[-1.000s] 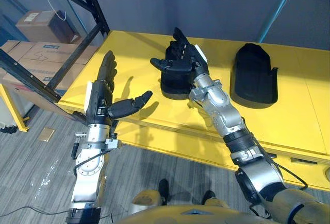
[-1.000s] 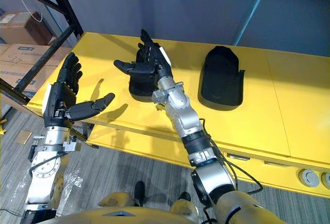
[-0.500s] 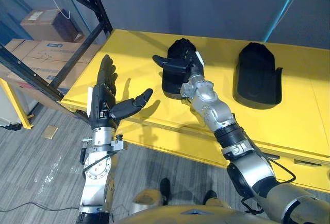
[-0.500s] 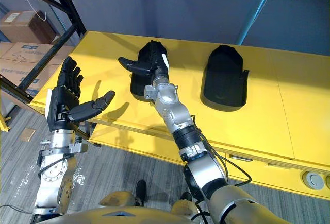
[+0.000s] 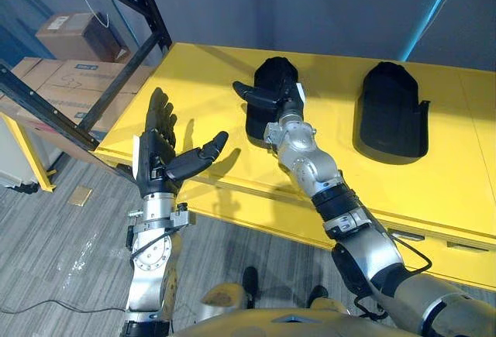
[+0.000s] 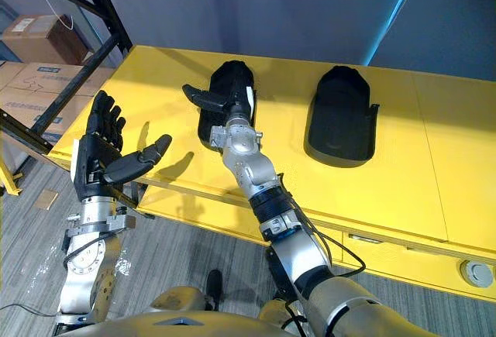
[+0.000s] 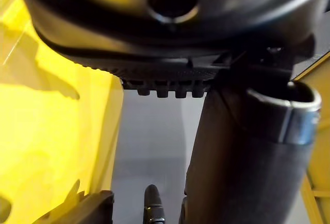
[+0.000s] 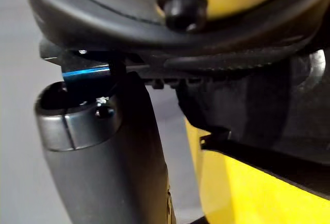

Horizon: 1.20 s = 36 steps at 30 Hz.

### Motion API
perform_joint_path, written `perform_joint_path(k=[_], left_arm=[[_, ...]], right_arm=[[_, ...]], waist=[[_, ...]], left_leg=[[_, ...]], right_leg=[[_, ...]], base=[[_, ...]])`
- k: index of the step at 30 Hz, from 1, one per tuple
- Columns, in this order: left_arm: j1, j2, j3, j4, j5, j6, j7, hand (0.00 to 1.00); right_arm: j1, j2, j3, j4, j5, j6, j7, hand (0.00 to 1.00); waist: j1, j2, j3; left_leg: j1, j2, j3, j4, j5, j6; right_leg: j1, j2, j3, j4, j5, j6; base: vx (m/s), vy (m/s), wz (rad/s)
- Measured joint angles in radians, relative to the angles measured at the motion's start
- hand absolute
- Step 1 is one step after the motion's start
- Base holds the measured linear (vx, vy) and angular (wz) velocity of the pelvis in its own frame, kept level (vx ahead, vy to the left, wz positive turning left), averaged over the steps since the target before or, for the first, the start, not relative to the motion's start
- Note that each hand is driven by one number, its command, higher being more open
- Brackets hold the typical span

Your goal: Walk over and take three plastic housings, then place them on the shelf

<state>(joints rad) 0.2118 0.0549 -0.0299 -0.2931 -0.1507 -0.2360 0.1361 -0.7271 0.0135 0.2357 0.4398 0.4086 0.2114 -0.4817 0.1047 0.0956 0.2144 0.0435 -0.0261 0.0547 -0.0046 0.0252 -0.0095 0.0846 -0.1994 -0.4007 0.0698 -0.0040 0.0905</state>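
Two black plastic housings lie well apart on the yellow table point(image 5: 209, 73). The nearer-left housing point(image 5: 260, 126) lies towards the table's middle and the other housing point(image 5: 390, 108) to its right; both lie lengthwise, rounded ends pointing away from the robot.

The right hand point(image 5: 277, 98) hovers high above the nearer-left housing. Its thumb point(image 5: 246, 89) sticks straight out to the side past the housing's edge, and the fingers are stretched out over the housing rather than curled round it, so the hand neither touches nor grips it.

The left hand point(image 5: 157, 151) hovers over the table's near left edge, apart from both housings. Its fingers are straight and point upward, the thumb is spread toward the table, and it holds nothing.

A black rack upright point(image 5: 143, 4) slants up past the table's far left corner. Behind it sit cardboard boxes point(image 5: 66, 81). The upper box point(image 5: 74, 36) bears a white label point(image 5: 56, 22), and the lower boxes carry printed marks, but none of this writing is legible. The floor point(image 5: 62, 244) is grey.
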Motion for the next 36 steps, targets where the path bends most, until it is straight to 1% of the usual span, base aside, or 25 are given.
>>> perform_joint_path(k=[3, 5, 7, 9, 17, 19, 21, 25, 28, 31, 33, 34, 36], left_arm=[[0.012, 0.000, -0.012, 0.000, -0.007, 0.000, 0.011, 1.00], [0.024, 0.000, -0.014, 0.000, -0.018, 0.001, 0.014, 1.00], [0.025, -0.001, -0.014, 0.000, -0.036, 0.001, 0.018, 1.00], [0.027, -0.001, -0.014, 0.000, -0.043, 0.001, 0.033, 1.00], [0.035, -0.001, -0.056, 0.000, -0.075, 0.001, 0.035, 1.00], [0.035, -0.001, -0.058, 0.001, -0.076, 0.001, 0.034, 1.00], [0.037, -0.001, -0.068, 0.003, -0.082, 0.001, 0.037, 1.00], [0.049, 0.000, -0.090, 0.018, -0.088, 0.001, 0.037, 1.00], [0.069, 0.000, -0.100, 0.018, -0.093, 0.001, 0.036, 1.00], [0.070, 0.000, -0.101, 0.018, -0.111, 0.001, 0.034, 1.00], [0.072, 0.000, -0.101, 0.018, -0.112, 0.001, 0.029, 1.00], [0.072, 0.000, -0.102, 0.018, -0.112, 0.001, 0.026, 1.00], [0.072, 0.001, -0.109, 0.018, -0.112, -0.002, 0.016, 1.00]], right_arm=[[-0.002, 0.003, -0.001, 0.001, -0.002, -0.006, -0.011, 1.00], [-0.002, 0.004, -0.002, 0.002, -0.004, -0.007, -0.035, 1.00], [-0.002, 0.004, -0.013, 0.005, -0.011, -0.019, -0.061, 1.00], [-0.002, 0.009, -0.027, 0.018, -0.022, -0.047, -0.089, 1.00], [-0.002, 0.033, -0.053, 0.028, -0.054, -0.091, -0.177, 1.00], [-0.002, 0.040, -0.062, 0.028, -0.090, -0.112, -0.206, 1.00], [-0.002, 0.041, -0.070, 0.028, -0.091, -0.131, -0.228, 1.00], [-0.001, 0.043, -0.069, 0.028, -0.122, -0.138, -0.248, 1.00], [0.002, 0.043, -0.069, 0.028, -0.122, -0.153, -0.225, 1.00], [0.006, 0.042, -0.059, 0.028, -0.118, -0.181, -0.145, 1.00], [0.006, 0.042, -0.015, 0.028, -0.104, -0.184, -0.062, 1.00], [0.006, 0.042, 0.002, 0.028, -0.104, -0.184, -0.042, 1.00], [0.008, 0.042, 0.065, 0.011, -0.105, -0.184, 0.028, 1.00]], waist=[[-0.001, 0.001, 0.001], [-0.001, 0.004, 0.004], [0.000, 0.012, 0.008], [0.000, 0.018, 0.012], [-0.002, 0.023, 0.015], [-0.002, 0.034, 0.021], [-0.001, 0.041, 0.024], [-0.003, 0.042, 0.025], [-0.004, 0.044, 0.026], [-0.006, 0.053, 0.030], [-0.012, 0.055, 0.031], [-0.014, 0.055, 0.030], [-0.021, 0.055, 0.030]], left_leg=[[-0.001, 0.000, 0.002, -0.001, 0.001, 0.000], [-0.002, 0.000, 0.003, -0.002, 0.002, 0.000], [-0.001, 0.000, 0.003, -0.002, 0.003, 0.000], [-0.001, 0.000, 0.003, -0.004, 0.005, 0.000], [-0.001, 0.001, 0.003, -0.025, 0.022, -0.003], [-0.001, 0.001, 0.003, -0.039, 0.032, -0.003], [0.000, 0.000, 0.003, -0.042, 0.034, -0.003], [0.000, 0.000, 0.002, -0.053, 0.043, -0.004], [0.000, 0.000, 0.002, -0.053, 0.043, -0.004], [0.000, 0.000, 0.002, -0.053, 0.044, -0.004], [0.001, 0.001, 0.002, -0.052, 0.044, -0.004], [0.001, 0.001, 0.002, -0.052, 0.044, -0.004], [0.001, 0.001, 0.003, -0.052, 0.044, -0.004]], right_leg=[[-0.006, -0.001, 0.002, 0.003, 0.000, 0.000], [-0.014, -0.005, 0.005, 0.018, -0.008, -0.001], [-0.015, -0.006, 0.005, 0.023, -0.010, -0.003], [-0.020, -0.007, 0.006, 0.029, -0.013, -0.002], [-0.043, -0.010, 0.010, 0.055, -0.024, -0.004], [-0.052, -0.011, 0.010, 0.062, -0.024, -0.005], [-0.057, -0.014, 0.012, 0.071, -0.029, -0.003], [-0.069, -0.017, 0.011, 0.087, -0.036, -0.006], [-0.069, -0.017, 0.011, 0.087, -0.037, -0.006], [-0.069, -0.017, 0.011, 0.089, -0.037, -0.006], [-0.069, -0.017, 0.010, 0.090, -0.037, -0.007], [-0.069, -0.017, 0.010, 0.090, -0.037, -0.007], [-0.069, -0.017, 0.010, 0.090, -0.037, -0.007]], base=[[-0.01, -0.007, -0.02], [0.00, 0.000, 0.00], [0.00, 0.000, 0.00], [0.00, 0.000, 0.00], [0.00, 0.000, 0.00], [0.00, 0.000, 0.00], [0.00, 0.000, 0.00], [0.00, 0.000, 0.00], [0.00, 0.000, 0.00], [0.00, 0.000, 0.00], [0.00, 0.000, 0.00], [0.00, 0.000, 0.00], [0.00, 0.000, 0.00]])
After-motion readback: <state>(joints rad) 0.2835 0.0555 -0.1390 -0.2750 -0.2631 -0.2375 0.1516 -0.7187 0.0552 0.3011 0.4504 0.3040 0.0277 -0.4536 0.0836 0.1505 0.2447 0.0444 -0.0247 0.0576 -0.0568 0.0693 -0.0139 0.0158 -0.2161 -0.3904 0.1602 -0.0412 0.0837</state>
